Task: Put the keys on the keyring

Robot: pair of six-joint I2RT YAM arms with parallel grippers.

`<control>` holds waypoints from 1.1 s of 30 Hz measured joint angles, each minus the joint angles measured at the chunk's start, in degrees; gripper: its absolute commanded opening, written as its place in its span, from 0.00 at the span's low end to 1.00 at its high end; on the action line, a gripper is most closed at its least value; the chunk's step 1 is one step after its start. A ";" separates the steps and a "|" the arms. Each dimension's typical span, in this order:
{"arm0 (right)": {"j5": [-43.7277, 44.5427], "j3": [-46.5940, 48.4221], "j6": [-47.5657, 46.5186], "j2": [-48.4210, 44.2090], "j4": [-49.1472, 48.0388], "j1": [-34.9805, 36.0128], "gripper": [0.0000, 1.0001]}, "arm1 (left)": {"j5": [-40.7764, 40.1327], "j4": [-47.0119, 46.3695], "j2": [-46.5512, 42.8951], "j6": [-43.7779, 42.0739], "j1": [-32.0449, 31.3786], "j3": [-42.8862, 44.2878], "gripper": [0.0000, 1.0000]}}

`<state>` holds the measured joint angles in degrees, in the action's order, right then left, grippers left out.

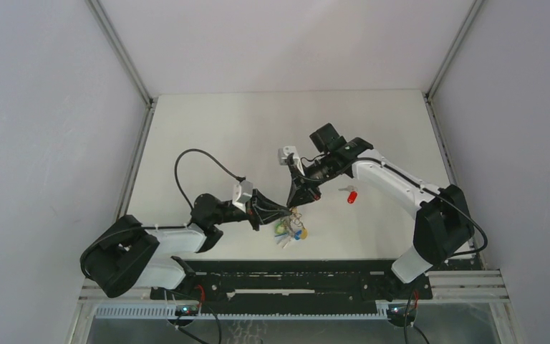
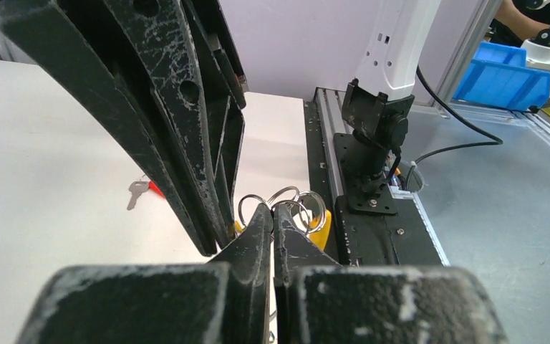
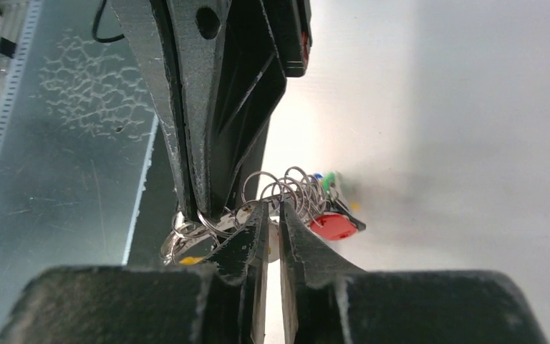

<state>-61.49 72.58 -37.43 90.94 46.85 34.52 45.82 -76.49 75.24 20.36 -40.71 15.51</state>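
**A:** Starting on the left, the left gripper [image 1: 281,210] reaches in well above the table from its corner. Its jaws are pressed together right at the keyring [image 1: 291,223], and from its own wrist view the tips look pinched on the wire coils.

**B:** That's a holding job, I'd say. It pins the ring so it can't slide or spin while the other arm works on it.

**A:** Right, and the bunch of coloured heads, green, blue and yellow, fans out from the tips toward the near edge.

**B:** Moving across, the right gripper [image 1: 298,205] comes in at a shallow slant, nose to nose with the left one, at the very same coils.

**A:** Its jaws show only a sliver of a gap. Whether wire is caught in there or it's merely nudging the ring, I can't tell.

**B:** My guess is it's there to pry or steady a coil, so a key blade can be fed in.

**A:** Further right, well apart from the ring, the red key [image 1: 350,194] lies flat on the table [image 1: 258,129] with nobody holding it.

**B:** So that one isn't threaded yet. A loose yellow one I can't pick out.
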 measured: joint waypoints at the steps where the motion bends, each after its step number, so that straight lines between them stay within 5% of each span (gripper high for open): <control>1: 0.70 -0.02 0.52 -0.46 -0.24 0.00 0.09 | 0.00 -0.09 0.00 -0.02 0.00 0.00 0.00; 21: 7.96 -9.77 3.80 -21.03 -7.78 -4.50 0.22 | -0.07 -2.27 0.33 -0.42 1.38 0.00 0.00; 33: 3.87 -12.96 2.71 -20.87 -13.97 -1.90 0.24 | 0.35 -2.29 0.52 0.13 1.53 0.00 0.00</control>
<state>-57.63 59.61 -34.72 70.06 32.88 32.62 46.17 -78.78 75.77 20.49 -39.18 15.51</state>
